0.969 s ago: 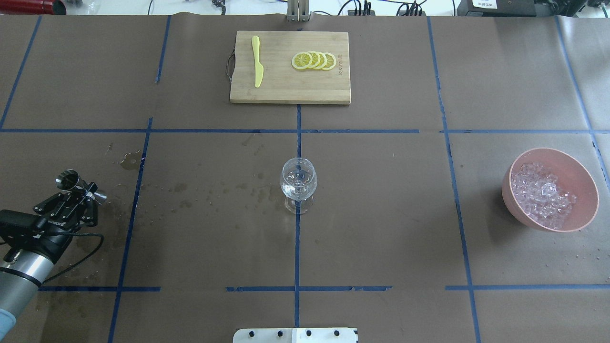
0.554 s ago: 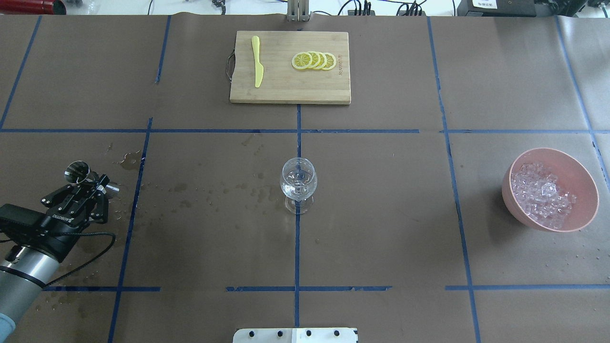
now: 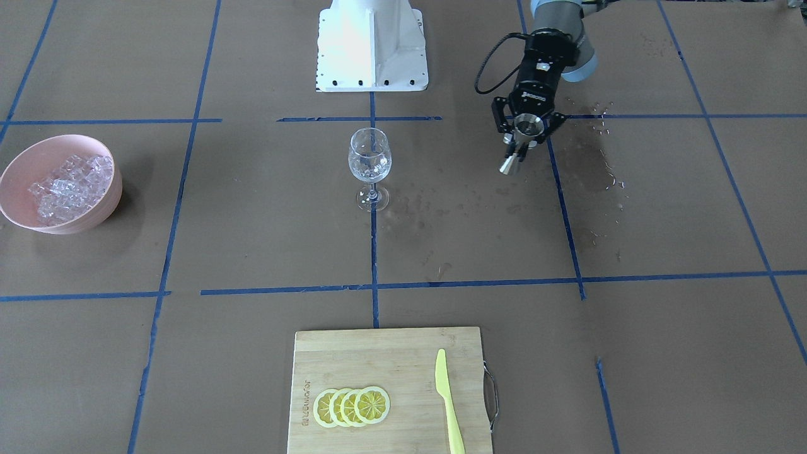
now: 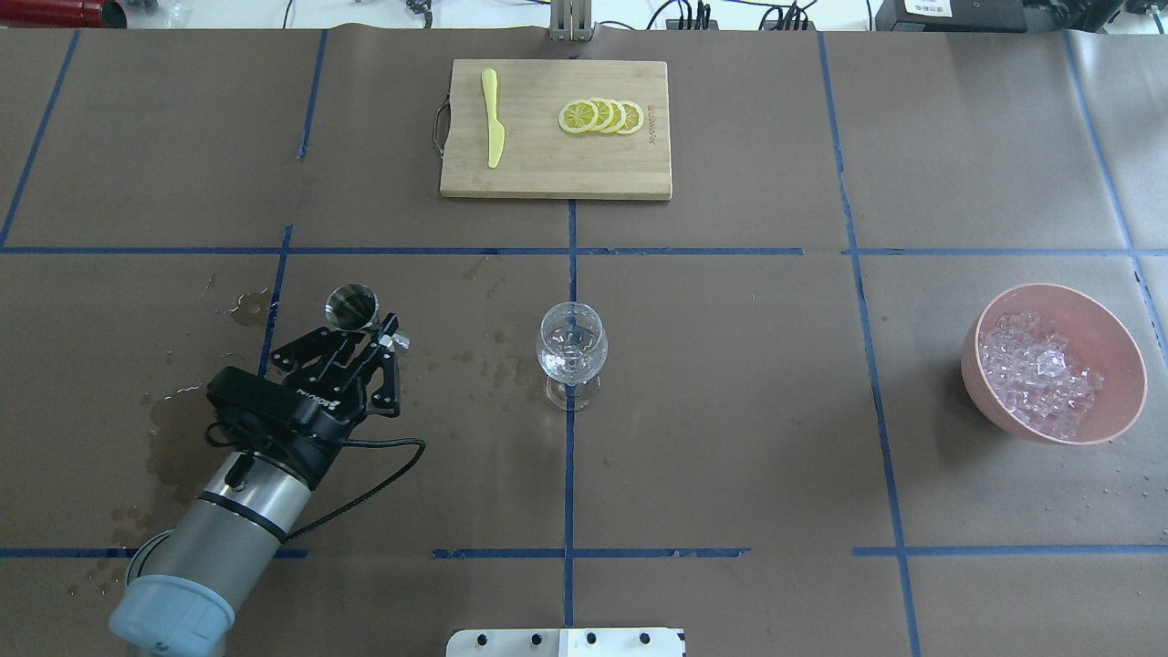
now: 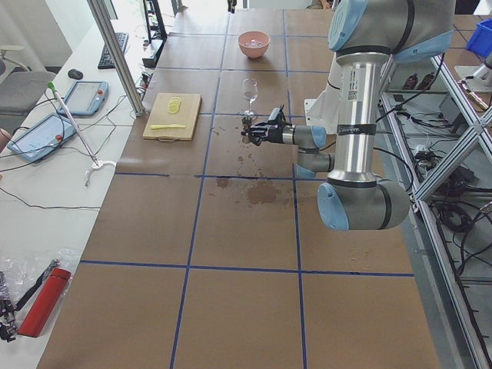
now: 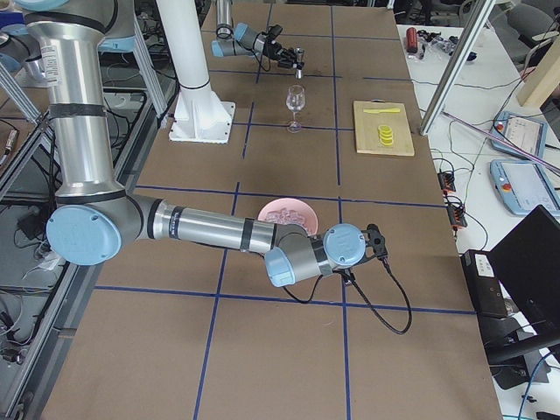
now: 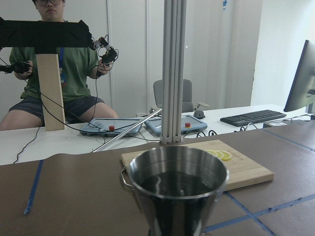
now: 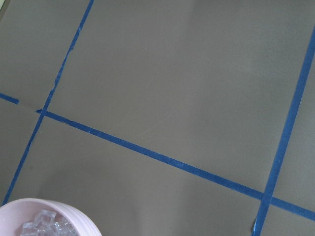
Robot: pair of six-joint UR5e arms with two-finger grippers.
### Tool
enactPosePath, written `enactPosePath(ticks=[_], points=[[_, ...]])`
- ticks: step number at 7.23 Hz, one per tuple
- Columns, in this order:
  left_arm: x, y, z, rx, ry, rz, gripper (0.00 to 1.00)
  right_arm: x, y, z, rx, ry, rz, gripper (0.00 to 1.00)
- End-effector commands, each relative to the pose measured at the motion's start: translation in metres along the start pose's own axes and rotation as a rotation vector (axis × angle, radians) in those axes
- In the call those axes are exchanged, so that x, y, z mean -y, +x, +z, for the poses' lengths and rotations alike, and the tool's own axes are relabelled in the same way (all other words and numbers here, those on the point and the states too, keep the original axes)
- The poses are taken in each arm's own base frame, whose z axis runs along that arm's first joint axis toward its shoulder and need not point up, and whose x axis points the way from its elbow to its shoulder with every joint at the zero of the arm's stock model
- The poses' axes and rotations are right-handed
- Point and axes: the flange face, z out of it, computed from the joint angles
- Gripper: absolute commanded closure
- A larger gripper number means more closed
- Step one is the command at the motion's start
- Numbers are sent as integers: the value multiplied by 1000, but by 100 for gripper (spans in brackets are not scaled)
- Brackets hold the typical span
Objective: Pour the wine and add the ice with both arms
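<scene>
My left gripper is shut on a steel jigger and holds it upright above the table, to the left of the wine glass. The left wrist view shows dark liquid in the jigger. In the front-facing view the gripper stands to the right of the glass. The clear ice cubes fill a pink bowl at the right. My right gripper shows only in the exterior right view, beside the bowl; it is open. The right wrist view shows the bowl's rim and some of the ice cubes.
A wooden cutting board at the far middle holds lemon slices and a yellow knife. Wet stains mark the paper on the left. The white pedestal stands at the robot's side.
My left arm has moved right and forward from the table's left edge toward the glass, with the jigger still held. The glass and bowl have not moved.
</scene>
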Motion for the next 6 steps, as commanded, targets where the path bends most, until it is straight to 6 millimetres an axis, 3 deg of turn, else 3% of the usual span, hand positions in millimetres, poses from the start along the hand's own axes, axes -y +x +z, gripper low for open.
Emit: enactPosePath(ticks=[1,3,5,6], points=[[28,43,8,-70,-8,40,100,0,1,-2,-2,4,2,0],[35,55,10,-78,0,130,100,-3,3,-1,-2,2,8,0],[29,62,16,-51,-48,288,100,-3,4,-4,-3,5,11,0],[34,69,17,-53,-44,283,100,-3,4,-4,-3,5,11,0]])
